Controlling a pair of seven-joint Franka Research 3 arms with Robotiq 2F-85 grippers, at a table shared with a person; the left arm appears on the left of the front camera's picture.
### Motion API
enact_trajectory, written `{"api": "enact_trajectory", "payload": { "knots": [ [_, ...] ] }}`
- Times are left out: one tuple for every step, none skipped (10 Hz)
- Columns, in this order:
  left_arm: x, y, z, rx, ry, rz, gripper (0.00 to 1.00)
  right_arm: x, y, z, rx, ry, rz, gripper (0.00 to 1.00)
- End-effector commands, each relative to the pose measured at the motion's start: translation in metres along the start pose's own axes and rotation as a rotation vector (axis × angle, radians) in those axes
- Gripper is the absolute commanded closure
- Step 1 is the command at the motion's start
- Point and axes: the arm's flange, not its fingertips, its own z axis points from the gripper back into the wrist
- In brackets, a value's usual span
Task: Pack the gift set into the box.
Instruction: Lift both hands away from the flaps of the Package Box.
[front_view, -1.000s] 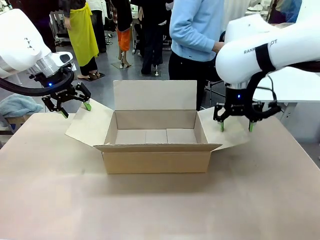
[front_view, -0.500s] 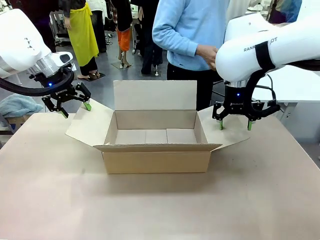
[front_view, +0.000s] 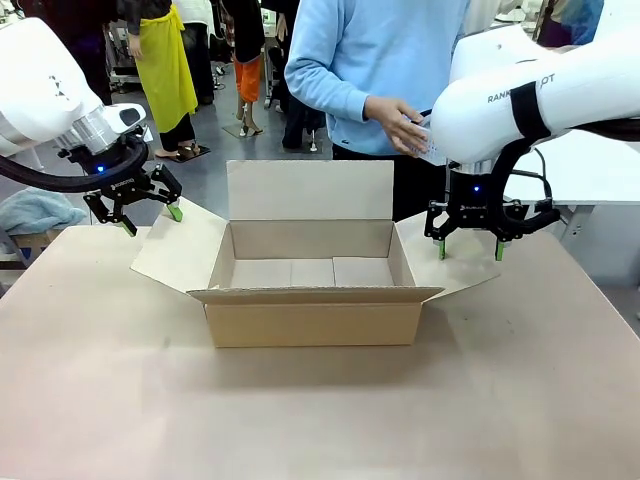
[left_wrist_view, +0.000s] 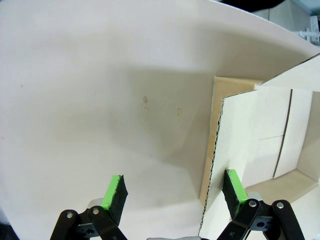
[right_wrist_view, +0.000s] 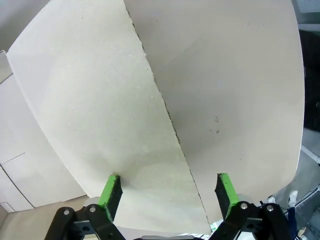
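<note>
The box (front_view: 310, 320) stands in the middle of the table (front_view: 300, 430), open, its floor bare. Its far flap (front_view: 310, 190) is upright, its near flap (front_view: 310, 294) is folded outward and its two side flaps are splayed out and down.

The left gripper (front_view: 153, 220) hangs just above the outer edge of the left flap (front_view: 175, 250), its jaws spread wide and holding nothing. In the left wrist view the same gripper (left_wrist_view: 175, 189) has that flap's (left_wrist_view: 250, 130) corrugated edge running up between its fingers, close to one green pad (left_wrist_view: 234, 186). Whether pad and cardboard touch cannot be told.

The right gripper (front_view: 470, 252) hovers over the right flap (front_view: 445, 270), its jaws likewise wide apart and empty. Seen from its own wrist, the gripper (right_wrist_view: 168, 189) straddles the flap's (right_wrist_view: 100, 110) edge, with one pad (right_wrist_view: 111, 189) above the cardboard and the other above the bare table (right_wrist_view: 240, 90).

At the far side a person in a light blue top holds one hand (front_view: 392, 110) out beside the right arm. Something pale sits at the fingers, mostly hidden behind the arm (too little shows to say whether it is the gift set).
</note>
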Motion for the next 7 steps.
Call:
{"api": "enact_trajectory", "payload": {
  "knots": [
    [-0.0015,-0.0008,0.0022,0.013,-0.006,0.009,0.00,-0.0004,-0.0013,0.0009,-0.019,-0.013,0.011,0.00],
    [-0.0015,-0.0008,0.0022,0.013,-0.006,0.009,0.00,-0.0004,-0.0013,0.0009,-0.019,-0.013,0.011,0.00],
    [-0.0015,-0.0008,0.0022,0.013,-0.006,0.009,0.00,-0.0004,-0.0013,0.0009,-0.019,-0.013,0.011,0.00],
    [-0.0015,-0.0008,0.0022,0.013,-0.006,0.009,0.00,-0.0004,-0.0013,0.0009,-0.019,-0.013,0.011,0.00],
    [-0.0015,-0.0008,0.0022,0.013,-0.006,0.009,0.00,-0.0004,-0.0013,0.0009,-0.019,-0.013,0.011,0.00],
    [-0.0015,-0.0008,0.0022,0.013,-0.006,0.009,0.00,-0.0004,-0.0013,0.0009,-0.019,-0.013,0.011,0.00],
    [-0.0015,-0.0008,0.0022,0.013,-0.006,0.009,0.00,-0.0004,-0.0013,0.0009,-0.019,-0.013,0.011,0.00]
  ]
}}
